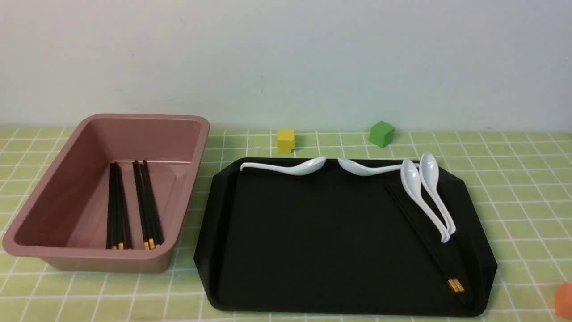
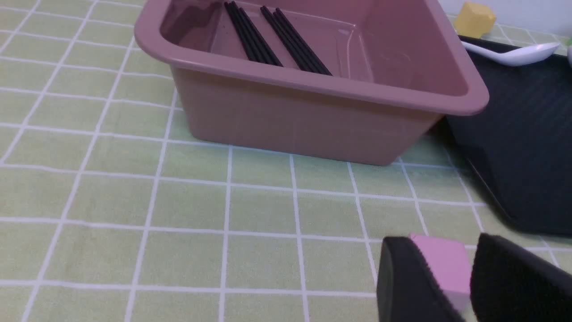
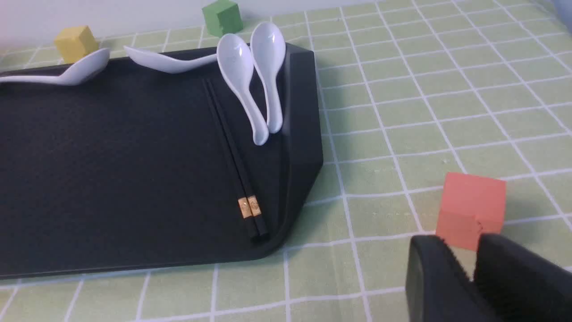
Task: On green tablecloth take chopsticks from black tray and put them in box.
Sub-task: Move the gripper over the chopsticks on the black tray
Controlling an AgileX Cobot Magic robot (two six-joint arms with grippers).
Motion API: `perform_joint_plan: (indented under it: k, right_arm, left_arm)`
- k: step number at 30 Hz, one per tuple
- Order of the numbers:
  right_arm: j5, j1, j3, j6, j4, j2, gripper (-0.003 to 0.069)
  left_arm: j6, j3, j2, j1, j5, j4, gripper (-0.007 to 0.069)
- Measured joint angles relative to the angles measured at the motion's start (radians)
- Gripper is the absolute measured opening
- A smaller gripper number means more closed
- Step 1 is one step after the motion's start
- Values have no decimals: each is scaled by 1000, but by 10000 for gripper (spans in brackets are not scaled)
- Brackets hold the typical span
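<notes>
One pair of black chopsticks (image 1: 440, 261) (image 3: 232, 152) lies slantwise on the right side of the black tray (image 1: 313, 232) (image 3: 111, 156), its far end left of two white spoons (image 1: 422, 199). The pink box (image 1: 143, 117) (image 2: 290, 116) stands left of the tray on the green tablecloth (image 1: 514, 179) and holds two bundles of chopsticks (image 1: 118, 205) (image 2: 286, 38). Neither arm shows in the front view. My left gripper (image 2: 442, 239) is open low over the cloth near the box. My right gripper (image 3: 460, 239) hangs right of the tray, jaws narrowly apart and empty.
A pink cube (image 2: 442, 264) shows in the gap of the left fingers; touching cannot be told. An orange cube (image 3: 471, 208) (image 1: 564, 299) sits just beyond the right fingers. Two more spoons (image 1: 286, 167) lean on the tray's far rim. Yellow (image 1: 286, 140) and green (image 1: 381, 133) cubes stand behind.
</notes>
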Motion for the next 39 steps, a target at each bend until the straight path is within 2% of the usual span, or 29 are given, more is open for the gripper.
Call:
perform_joint_plan:
  k: [39]
  right_arm:
    - [0, 0, 0, 0, 0, 0, 209]
  left_arm:
    - [0, 0, 0, 0, 0, 0, 238]
